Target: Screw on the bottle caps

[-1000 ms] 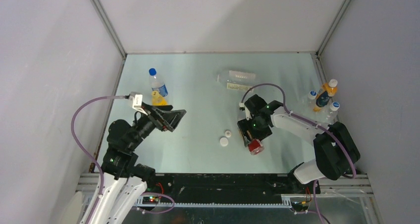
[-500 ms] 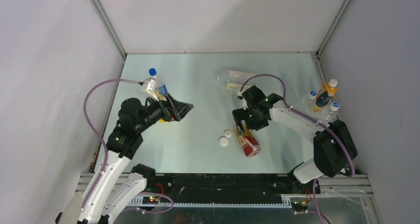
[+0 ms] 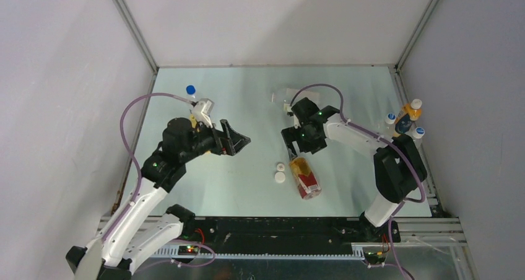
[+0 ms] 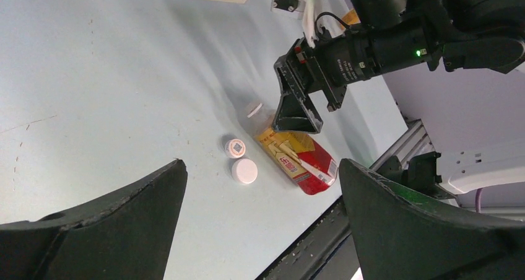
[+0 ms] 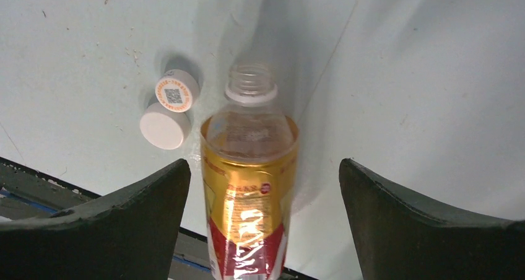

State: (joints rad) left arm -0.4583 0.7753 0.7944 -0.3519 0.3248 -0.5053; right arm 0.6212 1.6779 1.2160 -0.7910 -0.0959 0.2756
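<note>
White caps (image 5: 166, 130) lie beside the uncapped brown-drink bottle (image 5: 251, 187), flat on the tabletop (image 5: 402, 57). Left tool (image 3: 238, 140) and right tool (image 3: 296, 145) gape wide, empty. Likely next: stand the bottle upright.

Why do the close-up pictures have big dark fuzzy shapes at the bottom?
Right wrist view: the right claw's fingers, near the lens, dark and soft-edged; the brown-drink bottle sharp, glare on its label. Left wrist view: the left claw's fingers equally dark; white caps crisp.

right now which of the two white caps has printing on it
The cap nearer the mouth of the red-and-gold bottle: its top carries a printed code, while the other cap is plain white.
</note>
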